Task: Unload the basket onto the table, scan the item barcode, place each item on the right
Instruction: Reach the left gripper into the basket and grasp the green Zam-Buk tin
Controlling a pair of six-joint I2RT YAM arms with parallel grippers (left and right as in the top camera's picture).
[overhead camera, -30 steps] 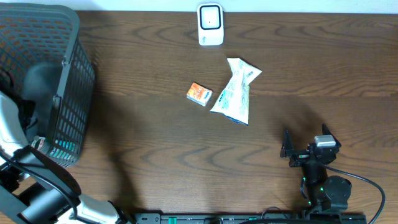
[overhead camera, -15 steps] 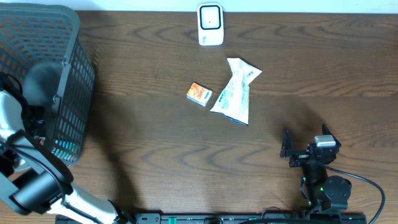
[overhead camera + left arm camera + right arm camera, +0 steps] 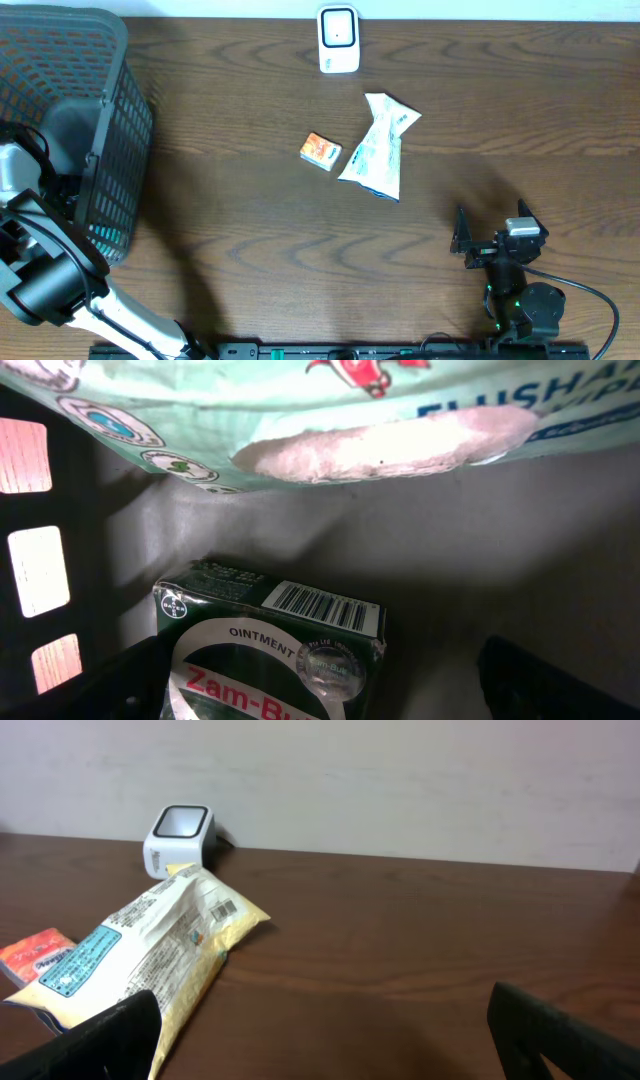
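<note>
While the left hand point(image 3: 335, 685) gapes empty over the ointment box point(image 3: 270, 650) in the basket point(image 3: 110, 60) and the right hand point(image 3: 330, 1030) rests wide, scanning looks unstarted.

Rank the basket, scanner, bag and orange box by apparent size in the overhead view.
1. basket, by far
2. bag
3. scanner
4. orange box, much smaller than the scanner
</note>
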